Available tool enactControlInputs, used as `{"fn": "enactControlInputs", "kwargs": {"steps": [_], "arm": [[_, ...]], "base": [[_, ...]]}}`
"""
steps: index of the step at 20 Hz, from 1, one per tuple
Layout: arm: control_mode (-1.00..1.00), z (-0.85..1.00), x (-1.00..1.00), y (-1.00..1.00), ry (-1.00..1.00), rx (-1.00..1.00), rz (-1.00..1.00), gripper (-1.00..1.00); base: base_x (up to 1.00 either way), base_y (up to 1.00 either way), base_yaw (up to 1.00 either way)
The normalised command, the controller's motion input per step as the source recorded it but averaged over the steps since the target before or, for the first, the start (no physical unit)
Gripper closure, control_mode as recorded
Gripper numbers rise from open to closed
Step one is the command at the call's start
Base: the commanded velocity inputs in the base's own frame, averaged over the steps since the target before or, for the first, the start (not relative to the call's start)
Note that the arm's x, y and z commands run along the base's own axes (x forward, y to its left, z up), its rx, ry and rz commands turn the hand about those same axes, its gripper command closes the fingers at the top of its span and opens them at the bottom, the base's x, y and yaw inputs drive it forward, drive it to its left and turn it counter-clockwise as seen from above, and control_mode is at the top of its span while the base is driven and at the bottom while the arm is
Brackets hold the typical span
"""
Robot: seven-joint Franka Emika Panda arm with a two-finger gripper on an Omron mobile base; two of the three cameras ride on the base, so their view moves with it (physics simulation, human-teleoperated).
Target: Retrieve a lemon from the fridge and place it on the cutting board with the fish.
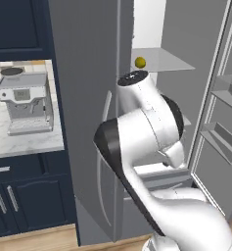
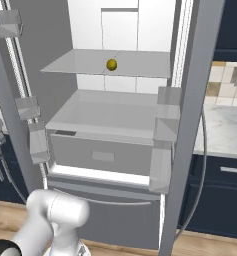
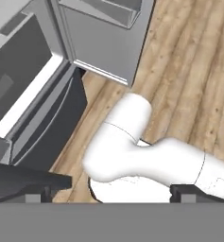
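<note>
The fridge (image 1: 88,98) stands with its doors swung open, showing a white interior (image 2: 115,115) with grey shelves. The lemon (image 1: 140,62), small and yellow, sits on the upper shelf (image 2: 111,64). My arm is folded up in front of the fridge, below the lemon's shelf. In the hand view my gripper (image 3: 116,189) is open, its dark fingertips (image 3: 33,182) far apart with nothing between them. It points down at the wooden floor beside the fridge's bottom drawer (image 3: 28,94). The cutting board and the fish are out of view.
A coffee machine (image 1: 24,103) stands on a marble counter left of the fridge, above navy cabinets (image 1: 19,201). Another counter (image 2: 225,130) lies to the right. Door bins (image 2: 162,125) jut from the open right door. Wooden floor (image 3: 189,71) spreads below.
</note>
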Motion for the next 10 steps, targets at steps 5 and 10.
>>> {"fn": "enactControlInputs", "kwargs": {"steps": [5, 10], "arm": [[-1.0, -0.25, 0.76, -0.92, 0.13, 0.69, 0.0, -1.0], [-1.0, -0.02, 0.98, -0.07, 0.02, 0.44, 0.2, -1.0]], "base": [[0.0, 0.0, 0.0], [0.0, 0.0, 0.0]]}}
